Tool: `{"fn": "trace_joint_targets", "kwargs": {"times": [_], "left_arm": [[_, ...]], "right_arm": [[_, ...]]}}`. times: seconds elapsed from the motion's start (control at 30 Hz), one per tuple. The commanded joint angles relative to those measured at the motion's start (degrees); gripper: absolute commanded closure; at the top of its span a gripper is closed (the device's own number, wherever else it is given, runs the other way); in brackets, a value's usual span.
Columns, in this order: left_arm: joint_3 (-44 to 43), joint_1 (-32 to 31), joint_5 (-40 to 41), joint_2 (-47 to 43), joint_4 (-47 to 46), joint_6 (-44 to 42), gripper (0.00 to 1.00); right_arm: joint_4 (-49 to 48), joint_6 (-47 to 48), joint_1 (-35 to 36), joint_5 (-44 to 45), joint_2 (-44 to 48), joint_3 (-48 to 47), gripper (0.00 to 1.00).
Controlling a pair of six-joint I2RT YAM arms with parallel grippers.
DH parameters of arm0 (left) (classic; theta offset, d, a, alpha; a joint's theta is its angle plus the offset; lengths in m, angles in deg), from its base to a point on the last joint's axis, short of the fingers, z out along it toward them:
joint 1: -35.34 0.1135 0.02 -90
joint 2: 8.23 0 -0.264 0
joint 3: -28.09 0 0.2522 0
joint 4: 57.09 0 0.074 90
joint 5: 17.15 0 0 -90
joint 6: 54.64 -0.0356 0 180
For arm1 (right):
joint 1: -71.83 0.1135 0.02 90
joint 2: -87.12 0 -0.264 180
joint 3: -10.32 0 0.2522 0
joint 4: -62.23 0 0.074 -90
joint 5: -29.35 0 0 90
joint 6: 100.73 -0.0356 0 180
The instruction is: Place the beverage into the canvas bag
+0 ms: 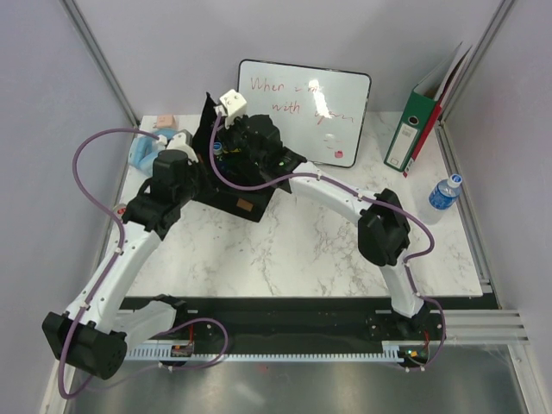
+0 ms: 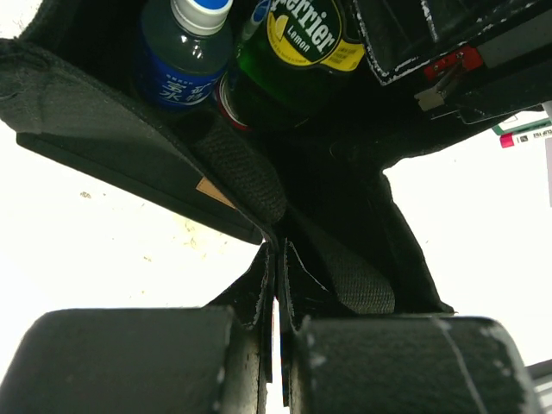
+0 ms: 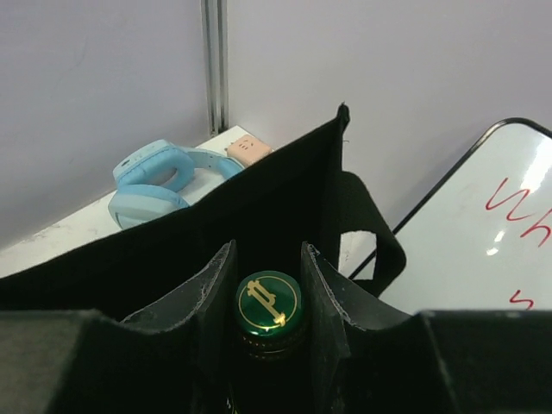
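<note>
Green bottle (image 3: 269,302), long axis vertical inside the canvas bag (image 3: 172,250), sits directly below the right tool (image 3: 267,263) clamped about its neck; left tool (image 2: 276,267), closed, apparently pinches the bag's rim.

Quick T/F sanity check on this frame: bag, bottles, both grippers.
1. The left gripper pinches the canvas bag's fabric. True.
2. The right gripper holds a blue-capped can. False: it grips the green Perrier bottle by the neck, inside the bag.
3. The bag holds nothing else. False: a blue-labelled water bottle already stands in it.
4. A plastic bottle stands on the table near the green binder. True.
5. The headphones lie in the bag. False: the blue headphones lie on the table outside it.
</note>
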Motion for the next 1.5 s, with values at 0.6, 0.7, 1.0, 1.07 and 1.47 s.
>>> {"fn": "trace_joint_targets", "kwargs": {"times": [0.6,0.7,1.0,1.07,1.47], "left_arm": [[-0.3,0.1,-0.6,-2.5,1.0,-0.5,0.98],[0.0,0.0,-1.1,-2.3,1.0,-0.4,0.98],[0.0,0.1,-1.3,-3.1,1.0,-0.9,0.98],[0.0,0.1,-1.6,-3.0,1.1,-0.9,0.98],[0.9,0.0,-1.6,-4.0,1.3,-0.9,0.98]], "right_arm": [[-16.0,-1.8,-3.2,-5.4,4.0,-5.9,1.0],[-17.3,-2.1,-3.2,-5.6,2.2,-7.7,1.0],[-19.5,0.3,-3.3,-5.3,-2.7,-9.2,1.0],[-19.4,0.1,-3.8,-5.8,-3.6,-10.7,1.0],[-25.8,-2.5,-3.9,-7.5,-3.9,-1.6,1.0]]}}
